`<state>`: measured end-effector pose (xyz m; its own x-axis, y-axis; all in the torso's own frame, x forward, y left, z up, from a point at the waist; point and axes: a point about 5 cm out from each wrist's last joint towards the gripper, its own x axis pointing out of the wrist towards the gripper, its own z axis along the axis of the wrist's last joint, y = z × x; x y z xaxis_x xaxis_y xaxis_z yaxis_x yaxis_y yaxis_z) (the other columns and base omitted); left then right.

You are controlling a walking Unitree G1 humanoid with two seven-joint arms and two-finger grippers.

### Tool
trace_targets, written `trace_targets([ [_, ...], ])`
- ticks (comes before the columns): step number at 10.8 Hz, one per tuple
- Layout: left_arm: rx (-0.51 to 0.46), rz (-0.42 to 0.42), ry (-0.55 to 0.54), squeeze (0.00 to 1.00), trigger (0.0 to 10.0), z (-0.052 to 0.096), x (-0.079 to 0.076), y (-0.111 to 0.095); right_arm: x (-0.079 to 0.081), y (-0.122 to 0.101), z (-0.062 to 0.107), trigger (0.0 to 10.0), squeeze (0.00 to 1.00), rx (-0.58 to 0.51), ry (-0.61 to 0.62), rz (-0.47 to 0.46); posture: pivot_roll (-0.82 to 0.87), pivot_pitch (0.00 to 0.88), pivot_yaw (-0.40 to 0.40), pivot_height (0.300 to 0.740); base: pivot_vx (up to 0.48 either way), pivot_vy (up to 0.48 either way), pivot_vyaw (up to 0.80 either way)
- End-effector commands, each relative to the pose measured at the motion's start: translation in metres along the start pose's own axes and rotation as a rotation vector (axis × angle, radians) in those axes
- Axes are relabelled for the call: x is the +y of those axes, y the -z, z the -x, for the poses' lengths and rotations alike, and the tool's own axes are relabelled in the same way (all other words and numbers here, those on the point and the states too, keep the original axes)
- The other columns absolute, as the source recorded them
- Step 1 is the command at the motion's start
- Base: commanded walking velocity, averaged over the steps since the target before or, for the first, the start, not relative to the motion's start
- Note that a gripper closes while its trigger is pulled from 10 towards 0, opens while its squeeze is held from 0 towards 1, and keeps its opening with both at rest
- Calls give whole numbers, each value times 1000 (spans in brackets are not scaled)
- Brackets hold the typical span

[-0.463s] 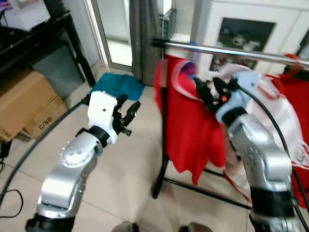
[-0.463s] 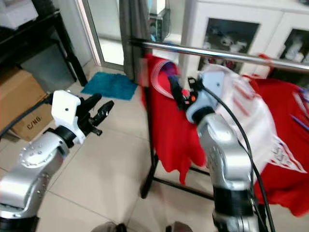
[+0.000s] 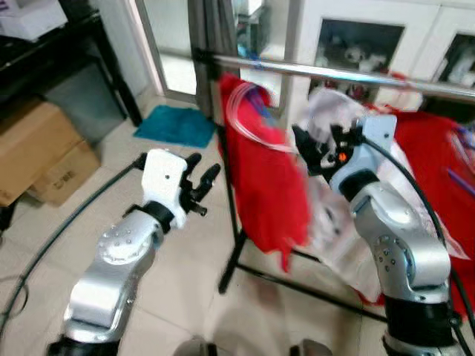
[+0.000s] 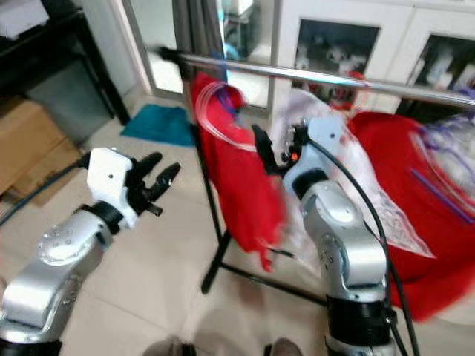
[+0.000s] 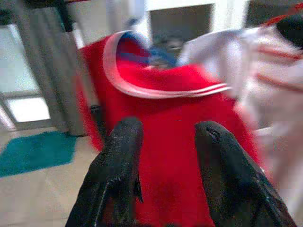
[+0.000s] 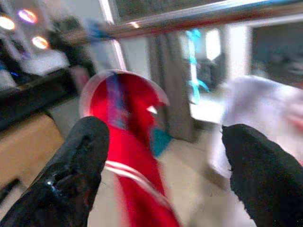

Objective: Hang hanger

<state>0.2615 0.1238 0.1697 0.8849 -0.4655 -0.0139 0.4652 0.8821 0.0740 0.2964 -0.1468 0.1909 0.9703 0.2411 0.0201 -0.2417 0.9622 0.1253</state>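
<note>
A: Where do we find the red shirt and its hanger?

B: We see the shirt hanging at the left end of the rail of the clothes rack. A blue shape, which we take for the hanger, shows inside the white-trimmed collar. The pictures are blurred, so we cannot tell whether its hook sits on the rail or merely beside it.

A: And the pincers?

B: Our right gripper stands near the collar with its fingers spread wide and nothing between them. Our left gripper faces the front of the shirt, its fingers apart and empty, well off the cloth in the head views.

A: Which step do we judge to be in hand?

B: The release, or the moment just after it: the shirt appears to be carried by the rail, and neither gripper touches it.

A: What does the next move call for?

B: We should draw the right gripper clear without snagging the collar or the white garment just beside the shirt, then check that the hook is seated.
</note>
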Motion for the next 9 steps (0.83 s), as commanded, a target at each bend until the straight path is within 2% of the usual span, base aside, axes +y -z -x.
trace_targets([
  [1,2,-25,-19,0,10000,0,5,-3,1,-5,1,10000,325,-18,11,11,-82,74,97,740,0,0,0],
  [3,-17,-27,4,0,10000,-2,4,-4,-1,-5,2,10000,67,-11,31,29,-92,60,100,740,0,0,0],
  [4,-18,-35,19,0,10000,-3,3,-4,-2,-3,2,10000,24,0,37,44,-92,57,100,740,0,0,0],
  [6,-22,-16,3,0,10000,-4,4,-4,-4,-3,1,10000,0,12,45,41,-92,53,96,740,276,0,-787],
  [9,-21,-9,-6,0,10000,-3,6,-2,-5,-4,1,10000,0,1,53,66,-93,46,89,740,309,0,0],
])
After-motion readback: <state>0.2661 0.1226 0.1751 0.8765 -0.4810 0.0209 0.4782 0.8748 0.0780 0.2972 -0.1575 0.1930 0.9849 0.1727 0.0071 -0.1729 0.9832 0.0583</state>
